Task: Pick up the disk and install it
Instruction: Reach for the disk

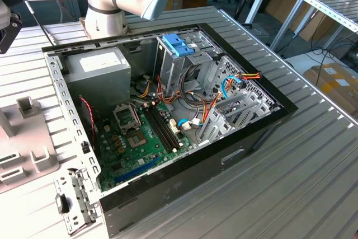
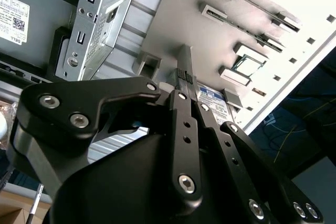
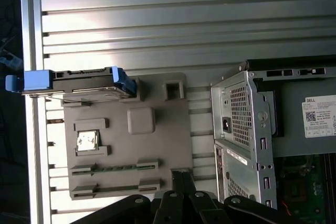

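Note:
The disk (image 3: 71, 83) stands on its edge at one end of a grey holder plate (image 3: 157, 150), its dark body framed by blue side rails. In the second wrist view its white label with a blue band (image 2: 212, 100) peeks out behind the black finger links. My gripper (image 3: 181, 176) hovers over the opposite end of the plate, well apart from the disk. Its two fingertips (image 2: 184, 61) sit together and hold nothing, so the gripper is shut.
An open computer case (image 1: 279, 113) lies on the slatted metal table, with a motherboard (image 1: 140, 138), a grey power supply (image 1: 100, 68) and a drive cage topped by a light-blue latch (image 1: 178, 43). The holder plate (image 1: 22, 138) lies to the case's left in the exterior view.

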Tool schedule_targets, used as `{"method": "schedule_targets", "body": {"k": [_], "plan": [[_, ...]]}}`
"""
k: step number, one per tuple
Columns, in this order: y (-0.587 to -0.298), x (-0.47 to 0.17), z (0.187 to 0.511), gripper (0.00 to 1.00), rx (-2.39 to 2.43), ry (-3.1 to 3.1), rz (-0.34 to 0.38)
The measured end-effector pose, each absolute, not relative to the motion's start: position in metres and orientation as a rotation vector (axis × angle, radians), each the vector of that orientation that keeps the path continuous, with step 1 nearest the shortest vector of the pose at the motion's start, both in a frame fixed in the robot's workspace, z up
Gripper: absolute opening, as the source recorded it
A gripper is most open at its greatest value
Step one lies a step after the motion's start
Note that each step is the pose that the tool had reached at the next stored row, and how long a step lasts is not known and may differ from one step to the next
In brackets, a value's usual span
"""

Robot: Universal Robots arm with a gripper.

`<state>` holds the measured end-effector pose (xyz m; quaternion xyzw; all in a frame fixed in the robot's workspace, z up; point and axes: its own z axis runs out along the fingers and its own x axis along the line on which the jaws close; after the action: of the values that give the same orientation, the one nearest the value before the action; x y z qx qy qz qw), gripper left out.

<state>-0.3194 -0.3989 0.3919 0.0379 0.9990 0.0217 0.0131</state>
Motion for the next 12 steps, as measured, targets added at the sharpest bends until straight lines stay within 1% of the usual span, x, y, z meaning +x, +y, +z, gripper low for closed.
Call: {"method": "schedule_targets", "body": {"k": [12], "plan": [[-0.3989,-0.327,0.3915,0.11,0.118,3.113,0.068]]}}
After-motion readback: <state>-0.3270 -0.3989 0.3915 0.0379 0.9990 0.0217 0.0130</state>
